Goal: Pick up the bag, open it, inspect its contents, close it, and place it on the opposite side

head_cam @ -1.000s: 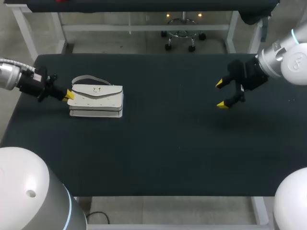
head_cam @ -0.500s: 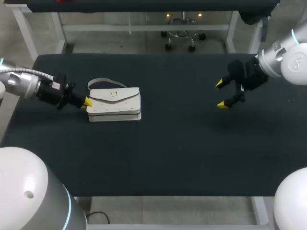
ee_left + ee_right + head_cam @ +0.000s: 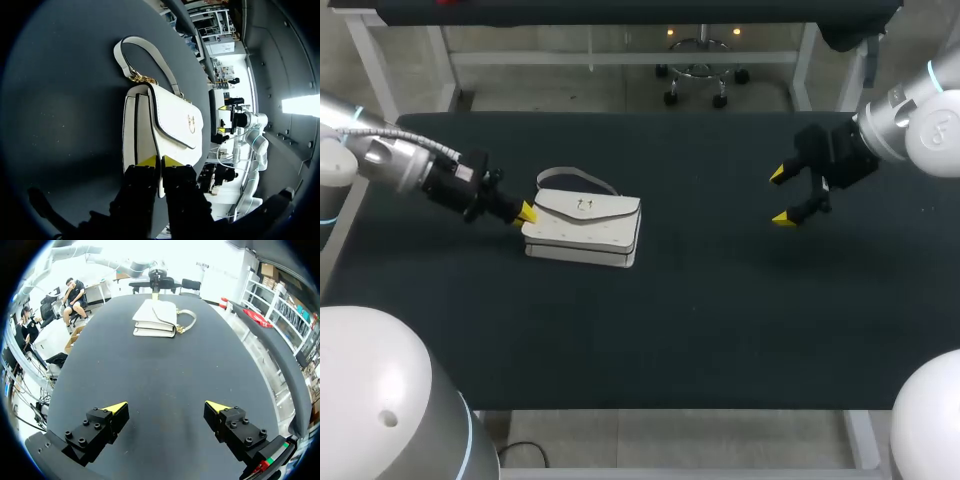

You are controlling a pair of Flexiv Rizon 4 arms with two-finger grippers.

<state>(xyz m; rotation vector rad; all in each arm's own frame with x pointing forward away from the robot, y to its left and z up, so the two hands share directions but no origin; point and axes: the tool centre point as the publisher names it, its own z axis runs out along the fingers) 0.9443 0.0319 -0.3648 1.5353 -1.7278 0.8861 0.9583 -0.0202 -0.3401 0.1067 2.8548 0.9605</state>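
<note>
Head view: white bag [image 3: 585, 230] flat on worktop [image 3: 700, 330], left half, nearer far edge; my left hand [image 3: 525, 212] at its left end. My right hand [image 3: 780, 196] near far right corner.
Left wrist: fingers [image 3: 145, 161] pinch bag's end, nearly closed.
Right wrist: hand spread wide, empty; bag far ahead.

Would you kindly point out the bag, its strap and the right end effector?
bag [image 3: 582, 232]: head view, front panel.
strap [image 3: 157, 63]: left wrist view, mid-length.
right end effector [image 3: 780, 196]: head view, midway between fingertips.
</note>
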